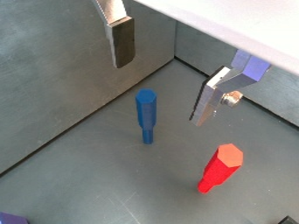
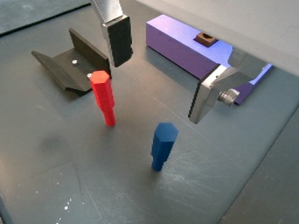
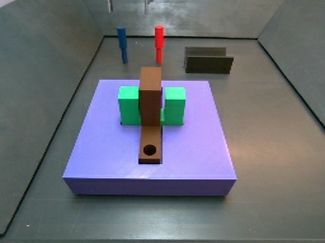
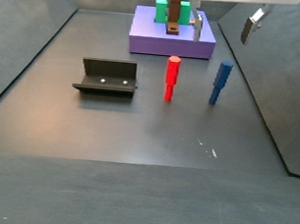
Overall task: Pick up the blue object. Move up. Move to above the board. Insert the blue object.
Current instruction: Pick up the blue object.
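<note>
The gripper (image 1: 163,74) hangs above the floor with its jaws spread wide and nothing between them; the silver fingers (image 2: 118,39) touch no piece. Below the gap, the blue object (image 1: 146,115) stands upright on the grey floor, apart from both pads. Just beside it stands the red peg (image 2: 104,98), also upright. Farther off, the fixture (image 2: 73,66) sits on the floor. Beyond, the board (image 3: 151,115) lies on the purple slab (image 3: 108,157), passing through the green block (image 3: 128,105).
</note>
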